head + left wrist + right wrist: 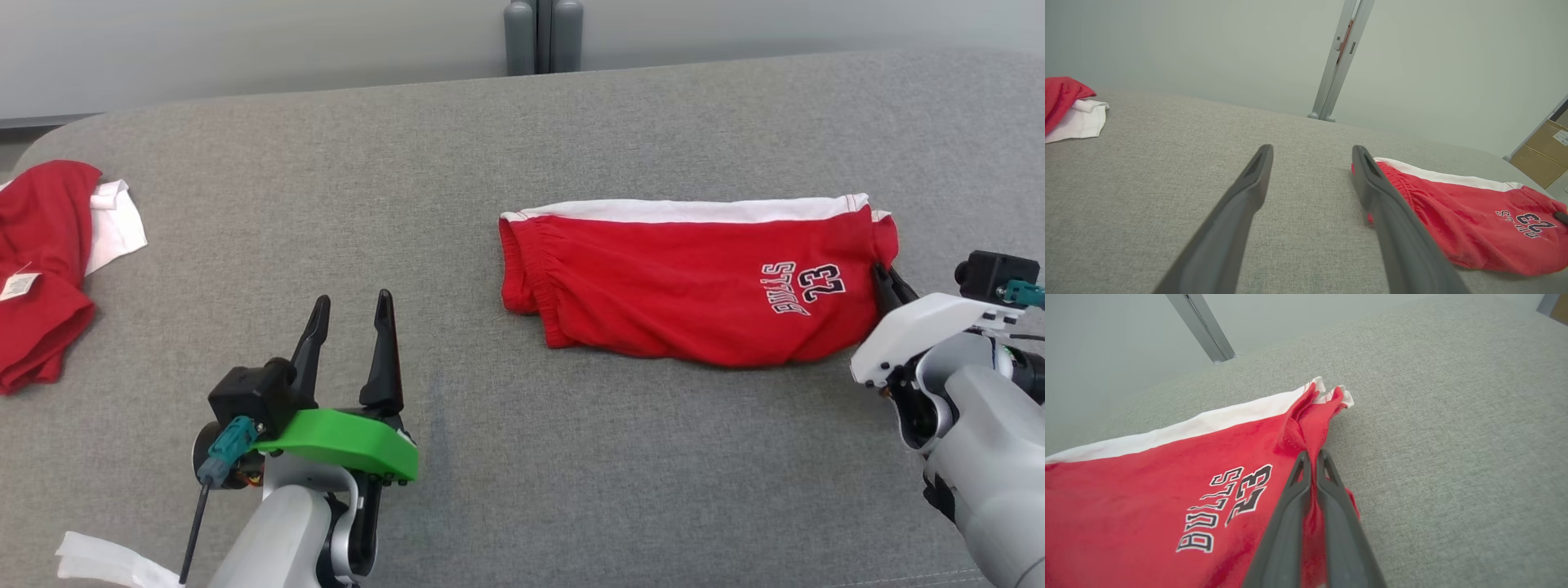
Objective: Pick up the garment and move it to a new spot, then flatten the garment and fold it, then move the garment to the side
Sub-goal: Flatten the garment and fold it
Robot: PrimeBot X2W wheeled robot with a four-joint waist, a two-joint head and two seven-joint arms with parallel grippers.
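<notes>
The garment [686, 278] is a pair of red shorts with a white stripe and a "BULLS 23" print, lying folded on the grey table [457, 163]. My right gripper [886, 282] is shut on its right edge, and in the right wrist view the red cloth [1167, 465] is pinched between the two dark fingers [1286, 514] of that gripper [1312, 457]. My left gripper [353, 304] stands open over bare table, well left of the garment. Seen from the left wrist, the left gripper [1312, 152] has nothing between its fingers and the shorts [1474, 220] lie to the right.
Another red and white garment [45, 261] lies crumpled at the table's left edge, also in the left wrist view [1069, 106]. A white strip [98, 559] sits at the front left. A grey post [543, 37] stands behind the table.
</notes>
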